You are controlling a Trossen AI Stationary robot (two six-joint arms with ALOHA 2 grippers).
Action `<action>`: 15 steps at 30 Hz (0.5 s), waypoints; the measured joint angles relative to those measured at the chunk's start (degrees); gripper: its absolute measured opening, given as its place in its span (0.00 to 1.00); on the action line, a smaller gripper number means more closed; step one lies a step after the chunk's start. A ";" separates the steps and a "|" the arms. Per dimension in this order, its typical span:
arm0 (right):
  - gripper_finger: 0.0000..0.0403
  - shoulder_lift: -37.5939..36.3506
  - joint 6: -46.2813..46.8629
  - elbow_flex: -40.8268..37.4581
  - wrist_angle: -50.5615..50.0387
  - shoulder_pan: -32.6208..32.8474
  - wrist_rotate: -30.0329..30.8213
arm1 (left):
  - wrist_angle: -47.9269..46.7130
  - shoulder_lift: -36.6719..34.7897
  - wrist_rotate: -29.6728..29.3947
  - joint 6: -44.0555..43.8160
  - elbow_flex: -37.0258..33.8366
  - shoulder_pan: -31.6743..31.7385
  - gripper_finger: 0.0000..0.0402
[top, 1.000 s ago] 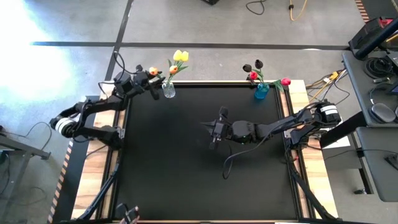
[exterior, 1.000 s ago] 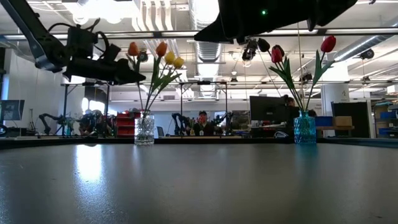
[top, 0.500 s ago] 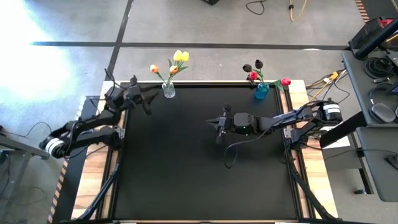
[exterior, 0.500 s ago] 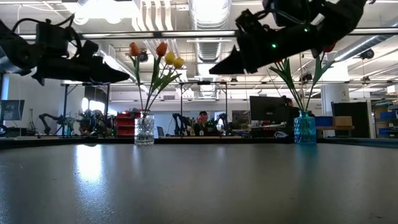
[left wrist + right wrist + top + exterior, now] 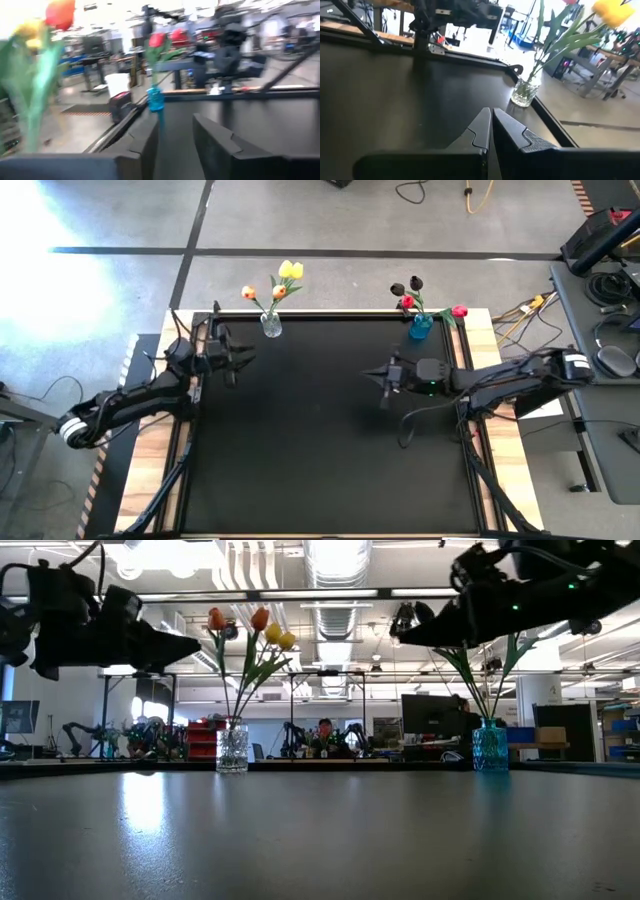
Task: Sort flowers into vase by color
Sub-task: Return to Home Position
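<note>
A clear glass vase (image 5: 271, 326) at the table's far edge, left of centre, holds yellow and orange tulips (image 5: 282, 280); it also shows in the low view (image 5: 232, 748) and the right wrist view (image 5: 524, 92). A blue vase (image 5: 420, 327) at the far right holds red and dark tulips (image 5: 410, 292), seen too in the low view (image 5: 490, 745) and the left wrist view (image 5: 155, 98). My left gripper (image 5: 238, 360) hangs open above the table's left side, holding nothing. My right gripper (image 5: 378, 378) hangs shut above the right half, empty.
The black table top (image 5: 320, 450) is framed by wooden side strips (image 5: 505, 460). Cables and equipment lie on the floor and a desk to the right (image 5: 600, 280). A person sits far off in the room behind the table (image 5: 324, 736).
My left gripper has drawn back from the clear vase toward the table's left and near edge. My right gripper has pulled from the table's middle toward the right edge. The flowers and both vases have stayed put.
</note>
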 joint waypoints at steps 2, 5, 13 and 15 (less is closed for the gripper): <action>0.03 -2.81 -0.28 -2.16 0.42 0.00 0.02 | 0.02 -0.61 -1.23 -0.10 -0.03 -3.77 0.22; 0.03 -6.34 -0.31 -5.51 1.26 0.00 -0.75 | -0.29 -0.97 -3.65 0.23 -0.01 -9.12 0.13; 0.03 -14.76 -0.32 -11.28 1.70 -1.08 -7.50 | -6.09 -2.51 -7.03 1.65 0.73 -13.74 0.01; 0.03 -16.49 -0.30 -12.10 1.53 -2.17 -9.56 | -7.90 -4.04 -7.03 1.81 0.71 -13.72 0.00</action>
